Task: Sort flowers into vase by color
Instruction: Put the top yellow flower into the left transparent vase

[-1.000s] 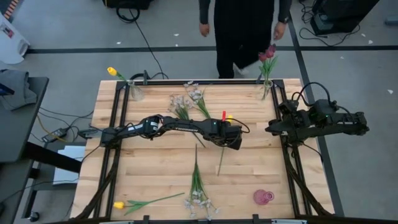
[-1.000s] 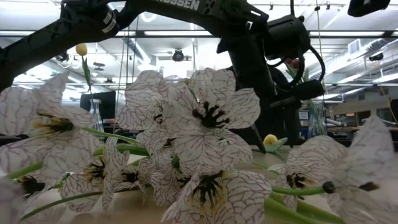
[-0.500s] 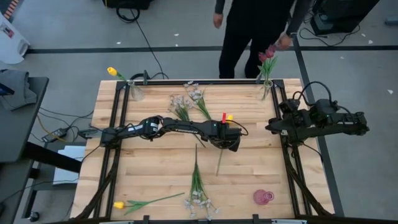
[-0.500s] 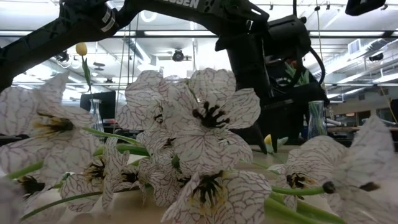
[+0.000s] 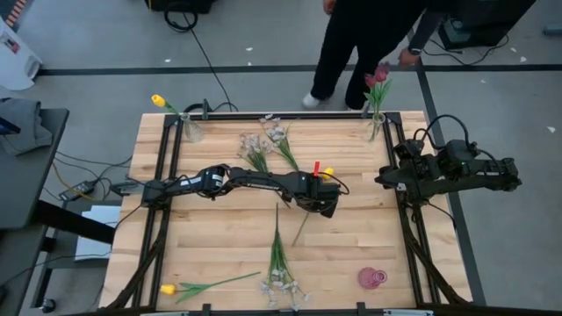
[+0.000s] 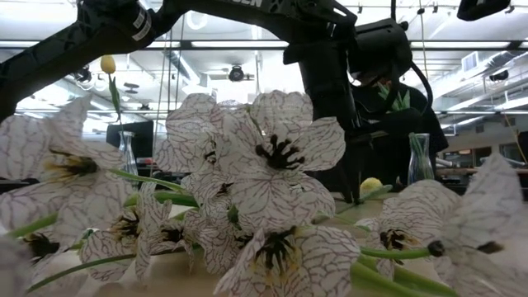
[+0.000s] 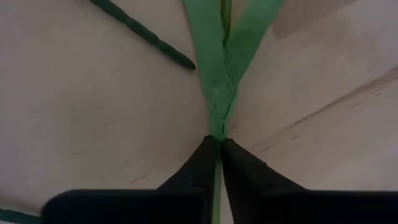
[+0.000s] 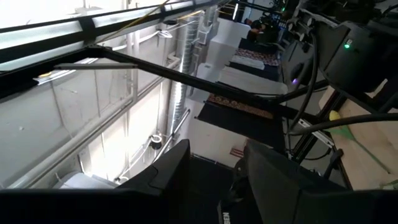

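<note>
Flowers: we count three in vases, several left on the table [image 5: 219, 237]; left gripper [image 7: 216, 144] pinches a yellow tulip [image 5: 327, 172] stem mid-table.

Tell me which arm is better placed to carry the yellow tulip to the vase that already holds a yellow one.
Left. The left gripper is shut on the yellow tulip's stem at mid-table, and that vase stands at the table's far left corner. The right gripper waits at the right edge, holding nothing.

high cam overhead, low cam table-level (close)
</note>
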### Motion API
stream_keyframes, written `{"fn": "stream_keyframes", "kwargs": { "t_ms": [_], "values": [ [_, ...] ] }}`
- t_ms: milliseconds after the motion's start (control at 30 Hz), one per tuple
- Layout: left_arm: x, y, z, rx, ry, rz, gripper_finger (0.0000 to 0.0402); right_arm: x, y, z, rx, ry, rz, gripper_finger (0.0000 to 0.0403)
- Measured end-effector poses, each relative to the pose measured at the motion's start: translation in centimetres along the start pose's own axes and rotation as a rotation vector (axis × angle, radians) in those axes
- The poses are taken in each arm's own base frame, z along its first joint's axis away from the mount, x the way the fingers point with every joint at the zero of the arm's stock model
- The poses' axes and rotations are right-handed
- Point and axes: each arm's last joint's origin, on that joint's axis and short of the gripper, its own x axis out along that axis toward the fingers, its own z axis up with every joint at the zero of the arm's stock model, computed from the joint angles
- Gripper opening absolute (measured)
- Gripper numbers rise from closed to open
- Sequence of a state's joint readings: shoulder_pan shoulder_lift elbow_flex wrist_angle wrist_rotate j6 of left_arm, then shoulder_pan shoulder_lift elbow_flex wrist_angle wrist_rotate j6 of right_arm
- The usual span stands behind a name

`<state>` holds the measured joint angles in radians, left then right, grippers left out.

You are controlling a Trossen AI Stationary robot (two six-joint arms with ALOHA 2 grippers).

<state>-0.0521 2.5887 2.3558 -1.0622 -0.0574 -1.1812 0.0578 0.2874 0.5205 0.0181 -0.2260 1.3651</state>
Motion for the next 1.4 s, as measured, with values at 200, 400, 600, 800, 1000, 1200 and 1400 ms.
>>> {"fn": "stream_keyframes", "kwargs": {
  "t_ms": [200,400,600,800,1000,1200,1400],
  "values": [
    [0.0,-0.1,0.0,0.0,0.0,-0.011,0.0098,0.0,0.1,0.0,-0.009,-0.002,0.011,0.0165],
    [0.1,-0.1,-0.1,0.002,0.008,-0.009,0.0119,0.0,0.1,0.0,-0.009,-0.002,0.011,0.0165],
    [0.1,0.2,-0.4,0.007,0.019,0.027,0.0069,0.0,0.1,0.0,-0.007,-0.002,0.011,0.0165],
    [0.1,0.0,-1.1,0.023,-0.002,0.045,0.0008,0.0,0.1,0.0,-0.006,-0.001,0.012,0.0165],
    [0.0,-0.1,-1.3,0.027,-0.008,0.041,0.0004,0.0,0.2,0.0,-0.008,0.0,0.018,0.0165],
    [-1.6,-0.9,-1.3,0.009,-0.008,-0.048,0.0002,0.0,0.2,0.0,-0.025,0.016,0.023,0.0165],
    [-6.7,-2.0,-0.2,-0.052,-0.123,-0.209,0.0001,0.0,0.2,-0.1,-0.044,0.051,0.031,0.0165]
  ]
}}
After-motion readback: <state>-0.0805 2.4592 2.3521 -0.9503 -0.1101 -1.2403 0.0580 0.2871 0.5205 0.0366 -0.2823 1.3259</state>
